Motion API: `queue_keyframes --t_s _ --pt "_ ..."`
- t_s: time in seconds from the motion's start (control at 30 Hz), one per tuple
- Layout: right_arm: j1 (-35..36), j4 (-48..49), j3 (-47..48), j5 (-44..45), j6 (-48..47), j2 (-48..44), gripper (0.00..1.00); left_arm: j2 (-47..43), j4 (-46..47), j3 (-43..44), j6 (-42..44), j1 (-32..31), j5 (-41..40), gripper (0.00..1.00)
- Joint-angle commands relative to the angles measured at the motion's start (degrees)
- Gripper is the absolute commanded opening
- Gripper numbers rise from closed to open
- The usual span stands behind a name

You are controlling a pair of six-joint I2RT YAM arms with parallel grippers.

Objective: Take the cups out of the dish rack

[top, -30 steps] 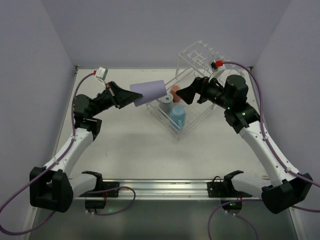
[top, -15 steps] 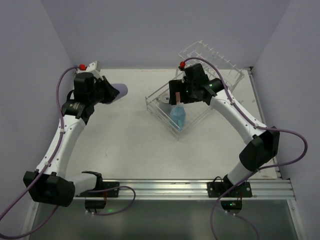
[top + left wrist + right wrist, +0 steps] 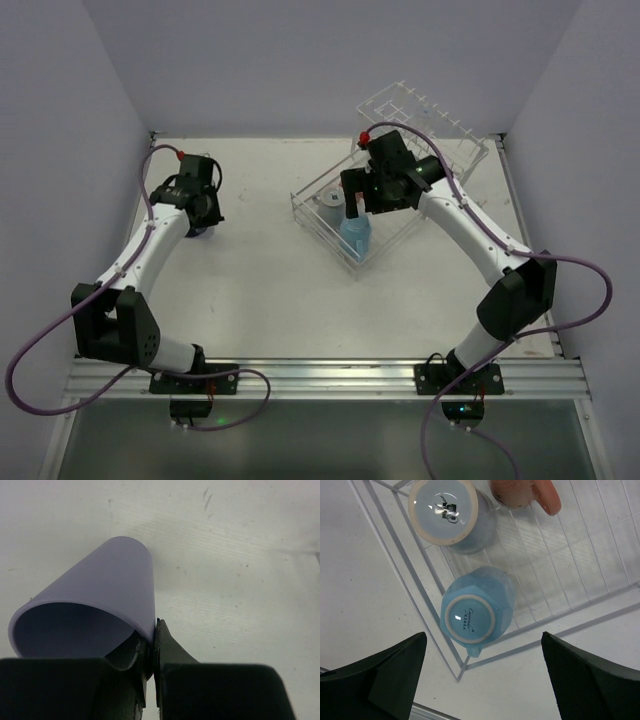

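the left gripper (image 3: 151,647) was clamped shut on the rim of the purple cup (image 3: 100,590), one finger inside the mouth and one outside. the cup was tilted on its side, mouth towards the wrist camera, low over the table (image 3: 280,300). i could not tell whether it touched the surface. from above, this arm was bent over the far left part of the table, close to the left wall and well apart from the rack (image 3: 320,232).

the right gripper (image 3: 358,205) hung over the rack's low basket with its fingers (image 3: 395,675) spread wide apart, holding nothing. below it stood the light blue cup (image 3: 475,612), upside down, in the near corner of the basket. two walls of thin clear bars ran close by it, and its handle pointed at the corner. the grey-blue cup (image 3: 451,512), also base up, stood just beside it, further in. the pink cup (image 3: 520,492) lay beyond that, partly cut off by the frame edge. the basket floor to the right of the cups was an open grid.

the rack sat slantwise on the far right of the table, its raised tier towards the back corner. the table was off-white with faint scuffs, and the walls (image 3: 300,60) around it were pale lavender-grey.
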Motion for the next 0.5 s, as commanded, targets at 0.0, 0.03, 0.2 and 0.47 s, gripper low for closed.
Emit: queue_keyframes --t_s 0.0,0.03,0.2,0.47 --pt "0.94 -1.69 1.52 -0.85 -2.07 1.61 0.99 2.15 -1.55 2.46 3.02 -0.32 -4.93 0.00" --pt "1.12 -1.61 1.43 -0.86 -2.16 1.78 0.99 2.85 -1.73 2.46 3.02 -0.32 -5.19 0.00" --pt "1.56 -0.73 0.03 -1.12 -2.34 1.96 0.99 7.77 -2.26 4.56 2.93 -0.32 -4.67 0.00" --pt "1.65 -1.17 -0.15 -0.24 -2.69 2.93 0.99 15.06 -3.66 10.45 3.20 -0.32 -2.12 0.00"
